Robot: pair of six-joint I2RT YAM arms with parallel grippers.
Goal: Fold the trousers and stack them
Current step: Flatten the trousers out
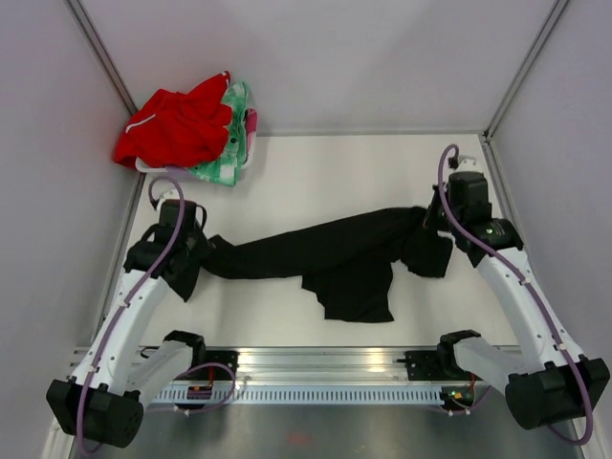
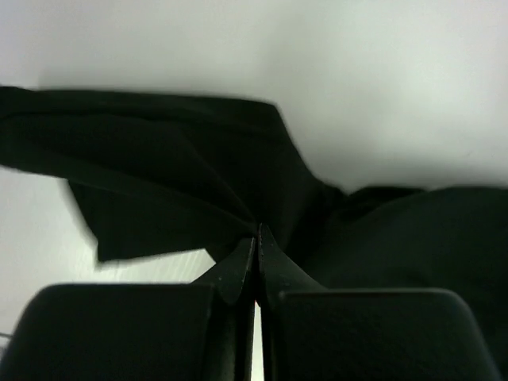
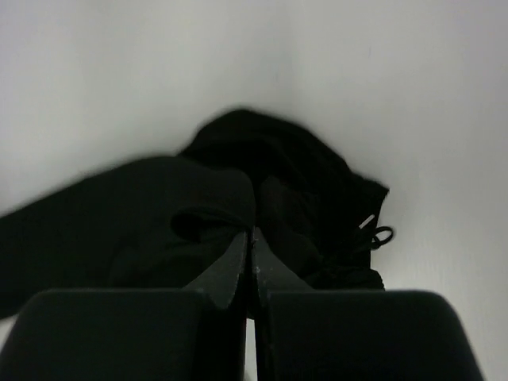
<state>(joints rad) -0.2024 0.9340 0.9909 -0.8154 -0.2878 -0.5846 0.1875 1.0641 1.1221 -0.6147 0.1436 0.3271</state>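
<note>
The black trousers [image 1: 335, 253] are stretched across the middle of the table between my two grippers, with one leg sagging toward the front. My left gripper [image 1: 196, 251] is shut on the trousers at their left end; its wrist view shows the cloth [image 2: 182, 175] pinched at the fingertips [image 2: 258, 232]. My right gripper [image 1: 435, 225] is shut on the trousers at the right end, near the waist. The right wrist view shows bunched cloth [image 3: 238, 182] and the drawstring [image 3: 373, 234] beside its tips [image 3: 251, 232].
A red garment with white trim [image 1: 177, 124] lies on a green-and-white patterned cloth [image 1: 234, 143] in the back left corner. Walls close the table at the back and both sides. A metal rail [image 1: 316, 368] runs along the front edge.
</note>
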